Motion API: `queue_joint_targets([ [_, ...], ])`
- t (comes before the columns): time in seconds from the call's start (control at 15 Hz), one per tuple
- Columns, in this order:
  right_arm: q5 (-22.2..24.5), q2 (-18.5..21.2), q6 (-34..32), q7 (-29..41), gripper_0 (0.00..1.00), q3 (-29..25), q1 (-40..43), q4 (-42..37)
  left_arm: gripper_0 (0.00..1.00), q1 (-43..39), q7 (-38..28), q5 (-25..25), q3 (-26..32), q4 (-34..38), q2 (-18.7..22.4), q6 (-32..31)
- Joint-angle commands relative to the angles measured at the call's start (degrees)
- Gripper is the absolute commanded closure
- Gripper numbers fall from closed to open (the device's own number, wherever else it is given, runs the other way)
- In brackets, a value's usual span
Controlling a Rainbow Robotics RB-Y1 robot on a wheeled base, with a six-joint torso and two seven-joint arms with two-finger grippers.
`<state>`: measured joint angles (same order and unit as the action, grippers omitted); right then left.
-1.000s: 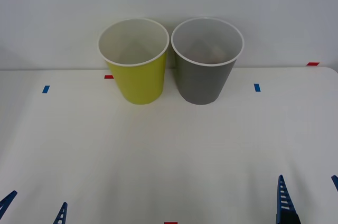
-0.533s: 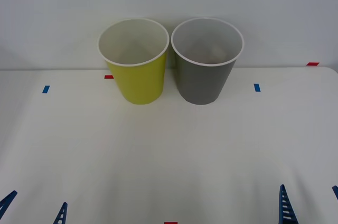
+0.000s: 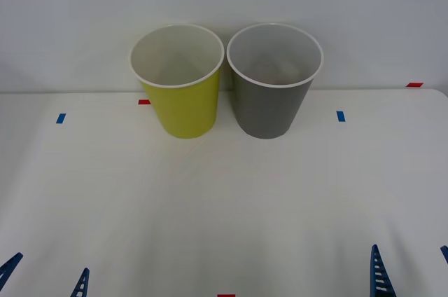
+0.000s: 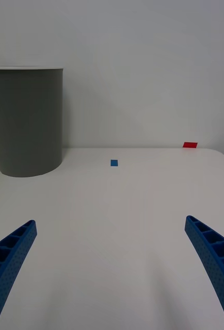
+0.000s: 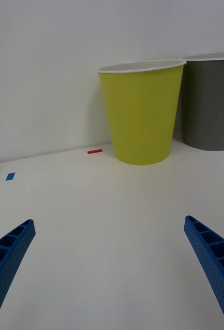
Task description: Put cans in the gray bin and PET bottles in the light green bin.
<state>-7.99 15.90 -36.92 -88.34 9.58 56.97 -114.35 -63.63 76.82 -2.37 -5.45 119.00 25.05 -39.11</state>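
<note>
Both grippers were released and empty: the left gripper (image 3: 45,279) and the right gripper (image 3: 409,269) hung well above the near edge of the table (image 3: 224,206). The gray bin (image 3: 273,83) stood beside the light green bin (image 3: 178,83); something pale, perhaps the can, lay inside the gray one. A good next step was to check for remaining items, arms kept raised.

Blue ribbed fingers (image 4: 210,255), tapered, dotted sides, slotted edges

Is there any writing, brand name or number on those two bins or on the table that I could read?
None: no text can be read.
The light green bin and the gray bin have plain walls.
The table bears only blank tape marks, blue and red.
</note>
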Motion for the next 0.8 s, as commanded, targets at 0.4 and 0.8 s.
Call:
queue_joint_targets([
  [0.4,-0.01,0.01,0.01,0.01,0.0,0.0,-0.01,0.0,0.0,0.0,0.0,0.0,0.0,0.0,0.0,0.0],
  [0.8,-0.01,0.01,0.01,0.01,0.0,0.0,-0.01,0.0,0.0,0.0,0.0,0.0,0.0,0.0,0.0,0.0],
])
